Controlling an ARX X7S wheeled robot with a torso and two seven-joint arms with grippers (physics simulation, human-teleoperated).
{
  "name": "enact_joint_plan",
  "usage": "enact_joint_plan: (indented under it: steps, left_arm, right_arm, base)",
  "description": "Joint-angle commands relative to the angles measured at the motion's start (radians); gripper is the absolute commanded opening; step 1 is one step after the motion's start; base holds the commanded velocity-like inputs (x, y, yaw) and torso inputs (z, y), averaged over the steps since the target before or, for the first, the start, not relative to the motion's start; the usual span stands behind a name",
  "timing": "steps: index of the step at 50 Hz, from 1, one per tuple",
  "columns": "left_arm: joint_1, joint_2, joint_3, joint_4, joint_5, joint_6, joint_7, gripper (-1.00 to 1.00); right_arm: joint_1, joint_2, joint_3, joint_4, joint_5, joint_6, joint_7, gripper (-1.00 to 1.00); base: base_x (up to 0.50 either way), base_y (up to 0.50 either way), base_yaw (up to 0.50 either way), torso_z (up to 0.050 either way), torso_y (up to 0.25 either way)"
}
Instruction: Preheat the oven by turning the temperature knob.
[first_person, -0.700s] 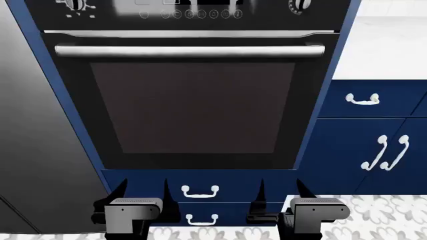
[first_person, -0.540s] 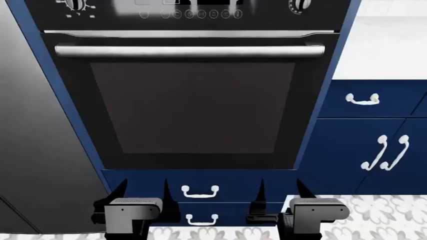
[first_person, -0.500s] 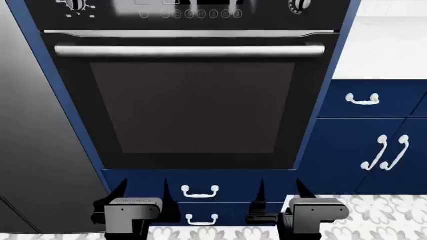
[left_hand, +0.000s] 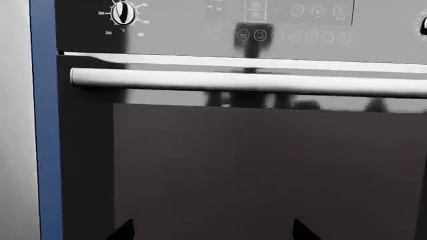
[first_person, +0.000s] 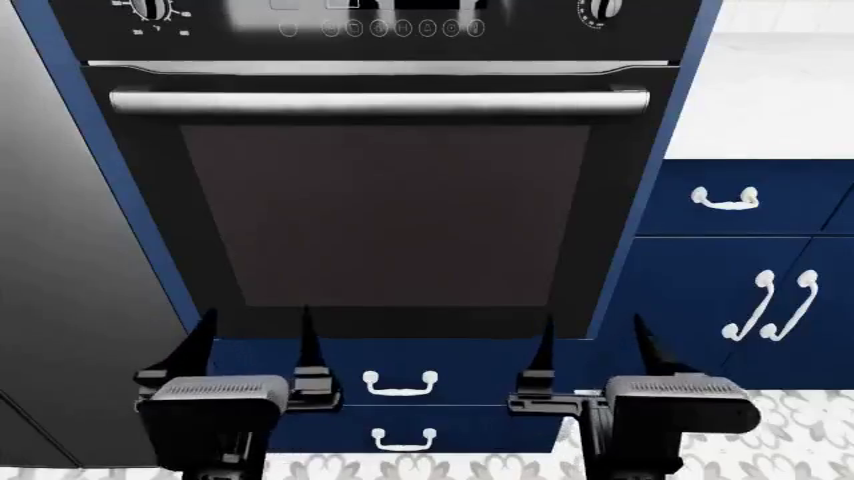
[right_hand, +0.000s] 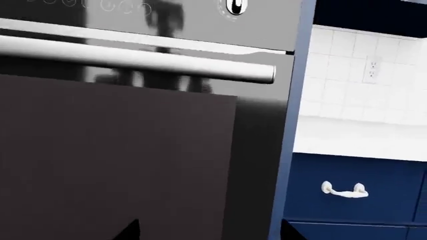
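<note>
- The temperature knob (left_hand: 122, 13) sits at the upper left corner of the oven (first_person: 387, 215), on the control panel above the long silver bar handle (first_person: 380, 101). White numbers are printed around it.
- In the left wrist view, the silver pointer bar of the knob stands almost upright, its long axis running up and down the panel with a slight tilt. In the head view the knob (first_person: 150, 8) is cut by the top edge, so its direction cannot be read there.
- The second knob (right_hand: 235, 5) is at the opposite end of the panel, with the touch buttons (first_person: 380, 27) between the two.
- The left gripper (first_person: 254, 345) hangs low before the bottom of the oven door, its two dark fingers spread wide with nothing between them. The temperature knob is well apart from these fingers, far above them.
- The right gripper (first_person: 590, 345) is at the same height on the other side, its fingers also spread and holding nothing.
- Blue drawers (first_person: 400, 385) with white handles lie below the oven.
</note>
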Motion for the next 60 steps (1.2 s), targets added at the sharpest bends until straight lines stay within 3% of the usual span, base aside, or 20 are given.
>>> enact_joint_plan:
  steps: [1,6,20,60]
  left_arm:
    - [-0.014,-0.027,-0.019,0.302,-0.067,-0.121,-0.046,1.00]
    - [-0.069,-0.032,-0.008,0.466,-0.105,-0.225,-0.076,1.00]
    - [-0.213,-0.066,-0.058,0.600,-0.176,-0.358,-0.138,1.00]
    - [-0.231,-0.112,-0.068,0.656,-0.231,-0.351,-0.197,1.00]
  right_arm:
    - [-0.010,0.029,-0.029,-0.269,-0.050,0.118,0.023,1.00]
    - [0.040,0.046,-0.047,-0.386,-0.103,0.197,0.019,1.00]
    - [0.151,0.054,-0.088,-0.612,-0.152,0.373,-0.015,1.00]
    - [0.139,0.082,-0.110,-0.648,-0.132,0.374,0.001,1.00]
  base:
    - [0.00,0.00,0.00,0.000,0.000]
    - [0.00,0.00,0.00,0.000,0.000]
    - [0.00,0.00,0.00,0.000,0.000]
    - [0.00,0.00,0.00,0.000,0.000]
